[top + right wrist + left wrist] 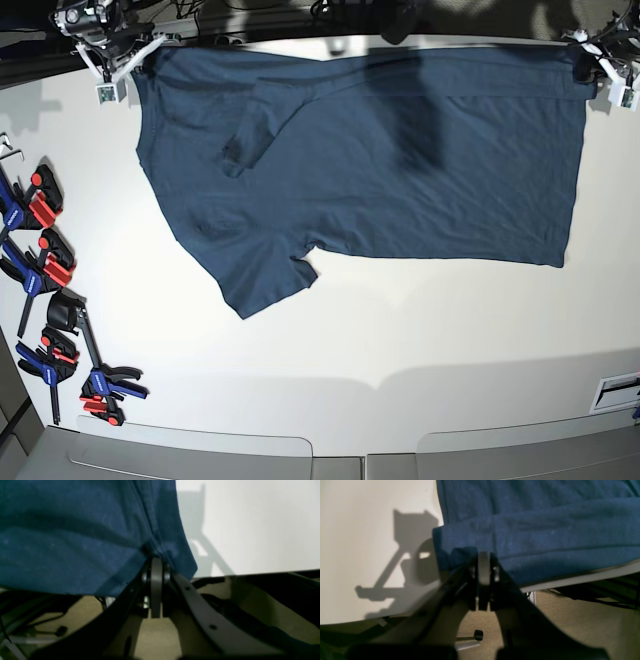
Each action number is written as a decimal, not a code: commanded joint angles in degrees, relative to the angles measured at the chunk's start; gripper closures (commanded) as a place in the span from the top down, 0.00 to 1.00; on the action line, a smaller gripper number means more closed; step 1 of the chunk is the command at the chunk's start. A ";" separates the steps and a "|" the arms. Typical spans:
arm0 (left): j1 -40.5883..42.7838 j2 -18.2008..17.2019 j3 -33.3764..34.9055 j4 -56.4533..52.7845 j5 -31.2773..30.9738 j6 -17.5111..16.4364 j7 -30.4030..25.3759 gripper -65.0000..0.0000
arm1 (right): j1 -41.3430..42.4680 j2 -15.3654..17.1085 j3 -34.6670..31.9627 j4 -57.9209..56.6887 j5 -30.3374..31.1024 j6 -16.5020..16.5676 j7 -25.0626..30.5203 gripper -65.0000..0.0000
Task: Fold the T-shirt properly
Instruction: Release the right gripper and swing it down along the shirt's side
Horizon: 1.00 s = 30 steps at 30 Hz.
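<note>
The dark navy T-shirt (380, 160) lies spread over the far half of the white table (400, 330), one sleeve (265, 280) pointing toward the front left. A strip along its far edge is doubled over. My left gripper (483, 555) is shut on the T-shirt (545, 530) at a corner by the table's far edge; in the base view that gripper (588, 62) sits at the top right. My right gripper (156, 561) is shut on the cloth (75, 542) at the opposite far corner, and the base view has it (135, 68) at the top left.
Several blue and red clamps (45, 280) lie along the table's left edge. A small label (615, 390) sits at the front right. Beyond the table's far edge, tan floor (570, 620) and cables show under both wrists.
</note>
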 commanded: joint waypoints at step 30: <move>0.44 -0.94 -0.39 0.87 -0.79 -0.15 -3.28 0.00 | 19.80 -1.60 0.33 11.21 -4.94 -3.87 13.92 0.43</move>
